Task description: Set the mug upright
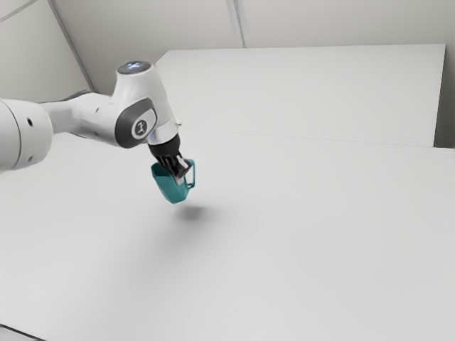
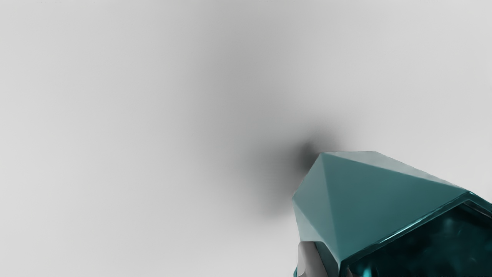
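End effector (image 1: 182,172) grasps the tilted mug (image 1: 170,190) above the white table (image 1: 320,249) and a soft shadow (image 1: 193,212).

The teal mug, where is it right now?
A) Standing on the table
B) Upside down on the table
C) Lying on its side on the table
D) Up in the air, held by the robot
D: the mug is held in the gripper, with a gap between it and its shadow on the table.

mug (image 2: 380,204): matt outside, glossy inside | table (image 1: 306,241): smooth, matt | arm (image 1: 148,91): smooth, plastic-looking
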